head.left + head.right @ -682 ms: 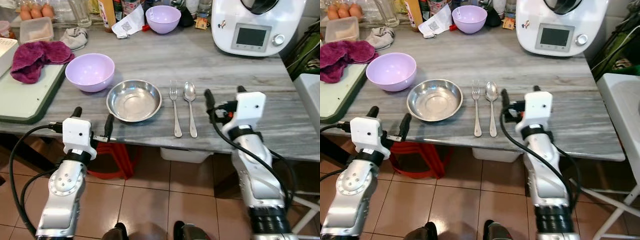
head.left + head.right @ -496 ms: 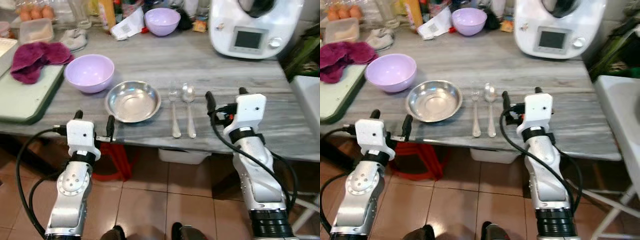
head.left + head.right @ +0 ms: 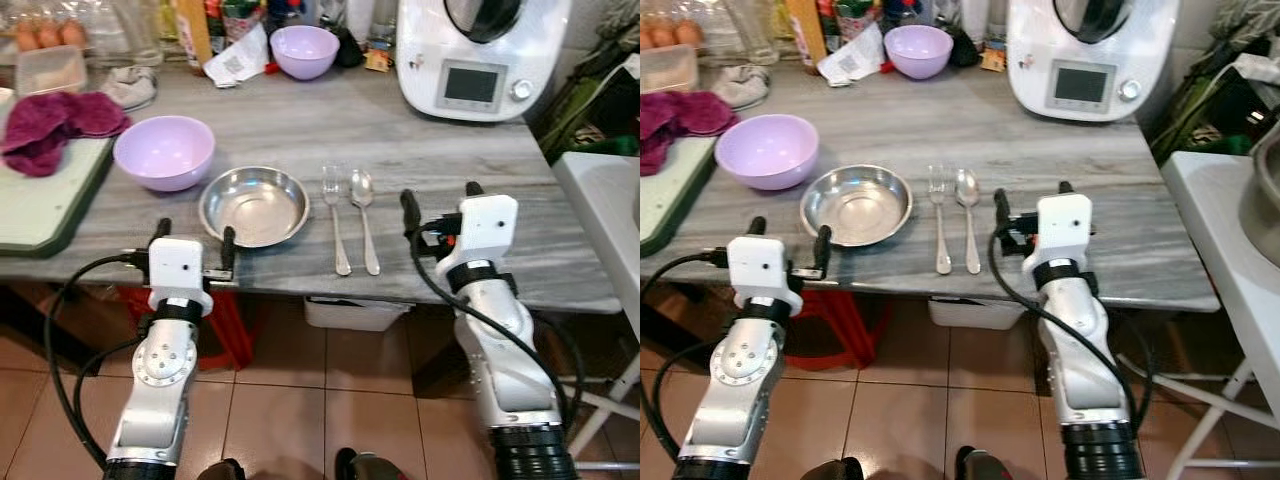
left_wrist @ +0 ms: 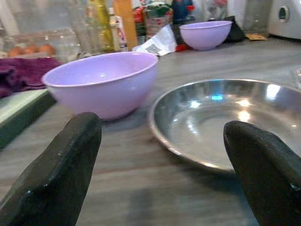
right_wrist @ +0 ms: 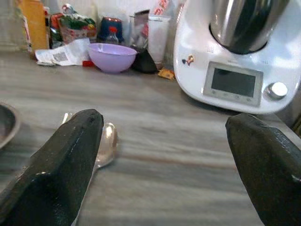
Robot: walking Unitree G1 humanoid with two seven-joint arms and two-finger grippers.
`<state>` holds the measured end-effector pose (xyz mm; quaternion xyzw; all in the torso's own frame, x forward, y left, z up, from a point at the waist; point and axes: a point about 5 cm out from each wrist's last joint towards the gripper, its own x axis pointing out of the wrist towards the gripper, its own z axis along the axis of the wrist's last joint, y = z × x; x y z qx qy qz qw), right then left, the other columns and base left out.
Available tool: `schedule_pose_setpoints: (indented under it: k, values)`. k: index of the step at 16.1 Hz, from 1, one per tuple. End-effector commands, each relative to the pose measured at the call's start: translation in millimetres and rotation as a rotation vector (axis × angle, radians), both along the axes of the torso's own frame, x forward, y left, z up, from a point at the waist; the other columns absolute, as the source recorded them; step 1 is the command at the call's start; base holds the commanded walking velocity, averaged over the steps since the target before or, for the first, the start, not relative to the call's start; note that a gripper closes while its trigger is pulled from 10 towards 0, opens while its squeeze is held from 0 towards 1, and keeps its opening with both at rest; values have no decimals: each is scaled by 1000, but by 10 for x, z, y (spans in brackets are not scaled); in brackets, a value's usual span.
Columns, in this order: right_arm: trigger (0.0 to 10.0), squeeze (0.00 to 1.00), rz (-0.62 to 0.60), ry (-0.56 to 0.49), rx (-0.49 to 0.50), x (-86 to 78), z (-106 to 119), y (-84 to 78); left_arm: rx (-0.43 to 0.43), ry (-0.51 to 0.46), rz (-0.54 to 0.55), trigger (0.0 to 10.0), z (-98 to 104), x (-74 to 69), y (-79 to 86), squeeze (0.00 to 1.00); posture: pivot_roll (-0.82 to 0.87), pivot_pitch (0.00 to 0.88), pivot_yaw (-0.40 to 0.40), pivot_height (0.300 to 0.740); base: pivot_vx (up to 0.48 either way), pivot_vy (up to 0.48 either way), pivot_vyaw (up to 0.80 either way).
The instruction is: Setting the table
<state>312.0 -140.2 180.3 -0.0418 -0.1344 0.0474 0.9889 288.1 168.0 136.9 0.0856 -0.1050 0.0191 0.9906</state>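
On the grey table [image 3: 300, 130] a steel bowl [image 3: 253, 205] lies near the front edge. A fork [image 3: 336, 220] and a spoon [image 3: 365, 215] lie side by side just right of it. One lilac bowl [image 3: 164, 152] stands left of the steel bowl, and another lilac bowl [image 3: 305, 50] stands at the back. My left gripper [image 3: 196, 242] is open at the front edge, level with the steel bowl [image 4: 221, 117] and holding nothing. My right gripper [image 3: 440, 200] is open over the table to the right of the spoon [image 5: 106, 141], also holding nothing.
A white kitchen machine [image 3: 480, 50] stands at the back right. A maroon towel [image 3: 55, 125] lies on a green board [image 3: 40, 200] at the left. Bottles and a box of eggs [image 3: 45, 35] line the back. A white unit [image 3: 600, 200] stands right of the table, a red stool [image 3: 228, 325] beneath.
The whole picture has shifted, so the camera has moved. Both grippers stay open at the table's front edge. Nothing on the table has moved.
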Motion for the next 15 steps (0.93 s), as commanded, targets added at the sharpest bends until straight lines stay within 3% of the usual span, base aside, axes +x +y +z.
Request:
schedule_pose_setpoints:
  k: [1,5,8,12,15]
  values:
    - [10000,0,-48,-13,16,-25,-15,-82,12,17,10,10000,-38,-23,7,0,-69,145,-9,740,0,0,0]
    - [10000,0,-219,35,62,-68,-265,-288,33,32,23,10000,-74,-80,80,0,-56,141,28,740,0,0,0]
    - [10000,0,-271,45,62,-120,-326,-404,35,36,11,10000,-55,-77,68,0,-60,158,42,740,0,0,0]
    - [10000,0,-221,46,43,-124,-333,-277,40,43,13,10000,-43,-75,83,0,-71,185,32,740,0,0,-672]
    - [10000,0,-188,26,37,-86,-271,-224,40,38,19,10000,-9,-52,93,0,-69,190,24,740,-266,0,0]
